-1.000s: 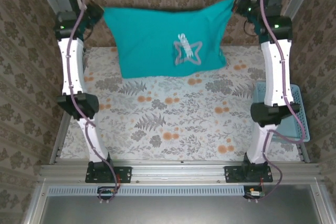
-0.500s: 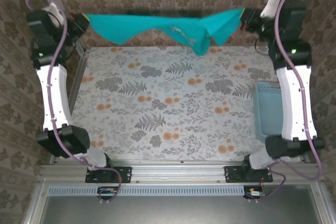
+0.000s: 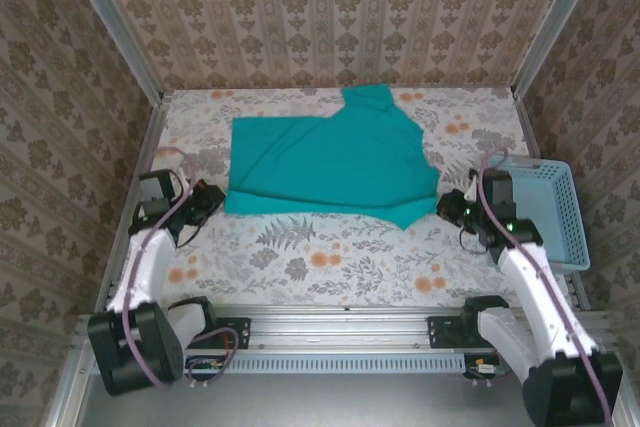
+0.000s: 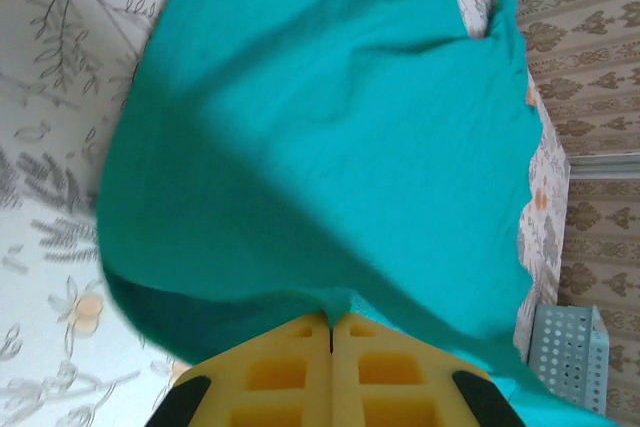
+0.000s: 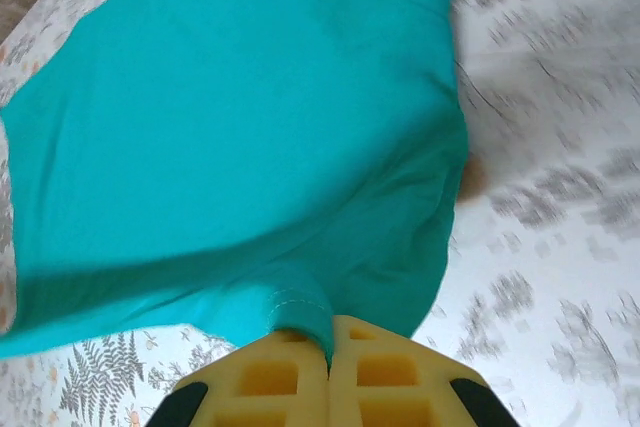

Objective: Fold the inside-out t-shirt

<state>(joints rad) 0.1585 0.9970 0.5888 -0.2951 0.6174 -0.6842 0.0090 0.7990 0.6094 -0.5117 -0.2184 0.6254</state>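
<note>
Floral table (image 3: pixel 330 257) carries the shirt (image 3: pixel 330 162), spread flat between both grippers; left gripper (image 3: pixel 213 199) has its fingers pressed together on one near corner; right gripper (image 3: pixel 448 209) pinches the other corner; basket (image 3: pixel 555 207) lies near its right side.

Enclosed robot test cell: aluminium rail (image 3: pixel 340 319), damask-papered panels (image 3: pixel 330 17) (homely touch), floral-clothed table (image 3: pixel 320 257).

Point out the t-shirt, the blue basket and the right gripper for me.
t-shirt (image 3: pixel 330 162): top external view, middle of the spread teal body.
blue basket (image 3: pixel 565 215): top external view, bare inside near its right wall.
right gripper (image 5: pixel 330 335): right wrist view, where the shut yellow fingertips pinch the shirt's hem.
</note>
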